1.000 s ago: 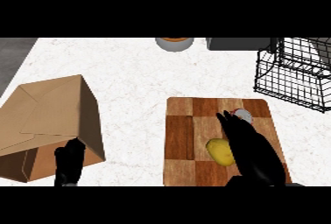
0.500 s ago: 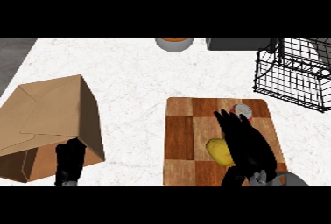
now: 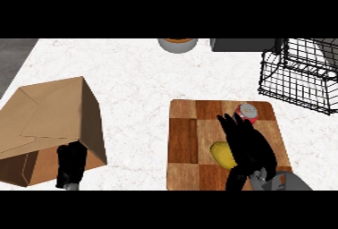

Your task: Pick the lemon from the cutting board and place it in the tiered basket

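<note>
While we look down past our own forearms, the right hand [image 3: 247, 145] lies over the cutting board [image 3: 191, 134] near the desk's near edge, fingers stretched long toward the far side and holding nothing. Touching that hand's inner side, the lemon [image 3: 223, 154] sits on the board's near half. We see a small silver-topped red can [image 3: 248, 112] at the board's far right corner, just past the fingertips. Our left hand [image 3: 70, 164] rests against the near side of a brown paper bag [image 3: 46, 120], fingers straight. Farther off, the black wire tiered basket [image 3: 300, 76] stands at the far right corner of the white speckled desk [image 3: 132, 71]. A bowl [image 3: 177, 44] sits at the far edge.
</note>
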